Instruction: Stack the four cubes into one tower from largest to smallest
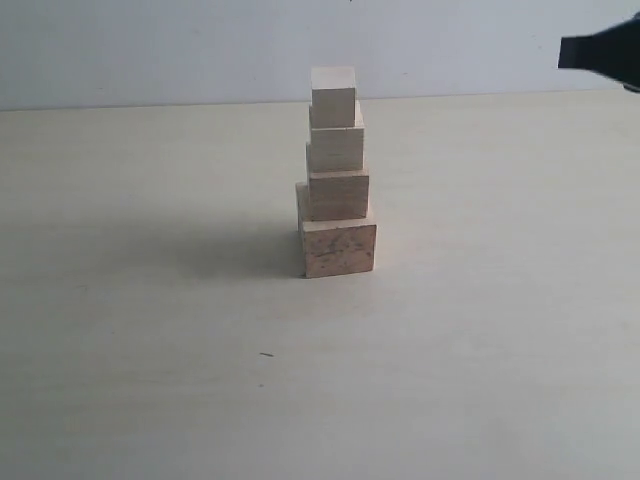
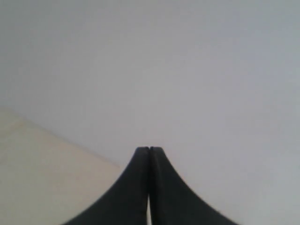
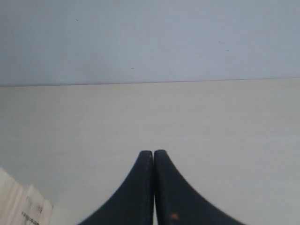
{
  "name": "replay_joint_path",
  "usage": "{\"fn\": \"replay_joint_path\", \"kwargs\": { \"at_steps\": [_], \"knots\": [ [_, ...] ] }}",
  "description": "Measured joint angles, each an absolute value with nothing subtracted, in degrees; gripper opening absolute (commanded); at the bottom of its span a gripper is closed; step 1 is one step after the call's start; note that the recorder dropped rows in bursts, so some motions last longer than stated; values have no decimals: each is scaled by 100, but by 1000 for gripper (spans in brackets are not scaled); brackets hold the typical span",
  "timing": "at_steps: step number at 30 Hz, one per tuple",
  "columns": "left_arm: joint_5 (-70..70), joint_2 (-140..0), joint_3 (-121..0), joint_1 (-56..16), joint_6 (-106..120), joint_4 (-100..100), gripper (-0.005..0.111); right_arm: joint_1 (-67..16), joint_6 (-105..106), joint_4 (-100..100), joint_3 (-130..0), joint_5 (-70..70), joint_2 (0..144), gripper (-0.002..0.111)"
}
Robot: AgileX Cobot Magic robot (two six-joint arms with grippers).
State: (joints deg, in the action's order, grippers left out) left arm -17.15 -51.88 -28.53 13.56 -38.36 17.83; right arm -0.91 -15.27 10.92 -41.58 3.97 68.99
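I count four wooden cubes: one largest cube [image 1: 338, 250], one second cube [image 1: 338, 193], one third cube [image 1: 336, 148] and one smallest cube [image 1: 333, 92]. Together they make a single tower [image 1: 336, 170]. There is one pale surface [image 1: 150, 300]. There are two dark pincers, the left pincer [image 2: 149, 150] and the right pincer [image 3: 153, 152], with two fingers apiece.

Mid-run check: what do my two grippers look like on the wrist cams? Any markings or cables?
The left gripper has two matte black fingers, narrow at the tips and flaring wide in smooth curves. The right gripper is the same, with a small orange speck on one finger. No cables or sleeves show.
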Motion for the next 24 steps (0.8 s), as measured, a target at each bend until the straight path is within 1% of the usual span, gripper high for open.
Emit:
{"fn": "replay_joint_path", "kwargs": {
  "at_steps": [4, 8, 11, 16, 18, 21, 22, 24],
  "knots": [
    [-957, -3428, -2799, 1359, -2883, 1613, 0, -92, -1592, 1069, -3107, -543, 6188, 0],
    [174, -2398, -2779, 1327, -2467, 1846, 0, -92, -1570, 1047, -2460, -1011, 5490, 0],
    [614, -1838, -2709, 1140, -2592, 1873, 0, -92, -1569, 930, -2214, -1064, 4857, 0],
    [963, -1171, -2596, 539, -2655, 1885, 0, -92, -1569, 811, -2111, -749, 3625, 0],
    [1404, -906, -2540, 232, -2666, 1885, 0, -92, -1461, 811, -2083, -577, 3186, 0],
    [2351, -508, -2314, -232, -2564, 1893, 0, -92, -1302, 811, -1942, -411, 2888, 0],
    [2651, -306, -1964, -435, -2562, 2022, 0, -92, -1195, 834, -1749, -397, 2889, 0],
    [2203, -172, -1517, -493, -2657, 2302, 0, -92, -856, 1030, -1482, -317, 3133, 0]
  ]
}}
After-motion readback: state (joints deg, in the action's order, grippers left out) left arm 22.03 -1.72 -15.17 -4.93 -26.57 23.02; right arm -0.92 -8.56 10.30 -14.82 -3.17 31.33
